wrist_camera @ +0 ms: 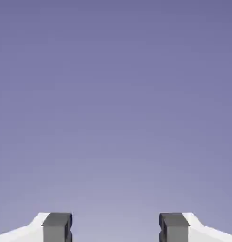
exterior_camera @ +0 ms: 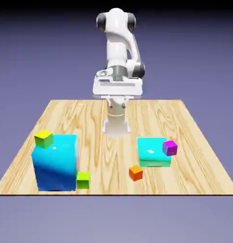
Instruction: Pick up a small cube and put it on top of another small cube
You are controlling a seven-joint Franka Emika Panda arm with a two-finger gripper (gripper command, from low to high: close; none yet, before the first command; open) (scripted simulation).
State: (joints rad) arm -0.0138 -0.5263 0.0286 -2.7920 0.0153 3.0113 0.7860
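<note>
Near the front edge, orange cube point(exterior_camera: 135, 172) corner toward camera, end effector point(wrist_camera: 116, 229) wide, empty

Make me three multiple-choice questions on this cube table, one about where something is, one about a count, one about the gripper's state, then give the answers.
1. Where does the purple cube sit?
A. On the bare table
B. On the smaller cyan block, at the corner toward the exterior view's right
C. On the orange cube

2. How many yellow-green cubes are there?
A. One
B. Two
C. Three

3. What is the gripper doing?
A. Open, holding nothing
B. Shut on the orange cube
C. Shut on the purple cube

Answers:
1 B, it rests at that block's edge.
2 B, one atop the big cyan block, one on the table beside it.
3 A, only backdrop shows between the fingers.
</note>
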